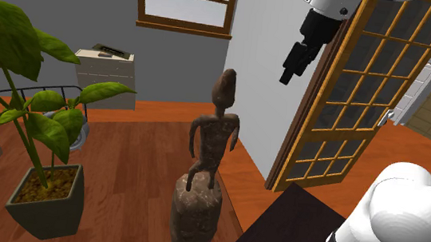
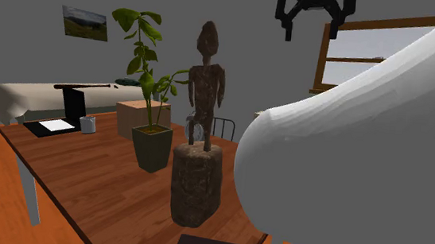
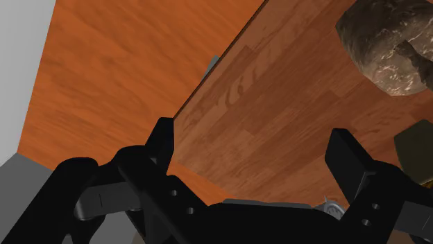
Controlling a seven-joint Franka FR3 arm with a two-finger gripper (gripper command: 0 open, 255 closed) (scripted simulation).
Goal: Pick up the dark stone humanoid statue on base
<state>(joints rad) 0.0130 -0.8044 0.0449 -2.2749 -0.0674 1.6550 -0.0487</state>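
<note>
A dark brown stone humanoid statue (image 1: 215,132) stands upright on a rough cylindrical base (image 1: 194,215) on the wooden table (image 1: 129,173). In the second exterior view the statue (image 2: 206,84) rises from its base (image 2: 196,184) near the table's front edge. My black gripper (image 1: 290,69) hangs high in the air, well above the statue and toward the shoulder view's right. Seen from the second exterior view, the gripper (image 2: 313,21) is open, up and to the right of the statue's head. From the wrist, the open fingers (image 3: 164,142) frame the table edge, with the statue's base (image 3: 388,48) off to one side.
A potted green plant (image 1: 41,125) stands on the table at the shoulder view's left. A wire basket (image 1: 42,113) sits behind it. A glazed wooden door (image 1: 361,89) stands at the right. A monitor stand and cup (image 2: 88,123) sit at the table's far end.
</note>
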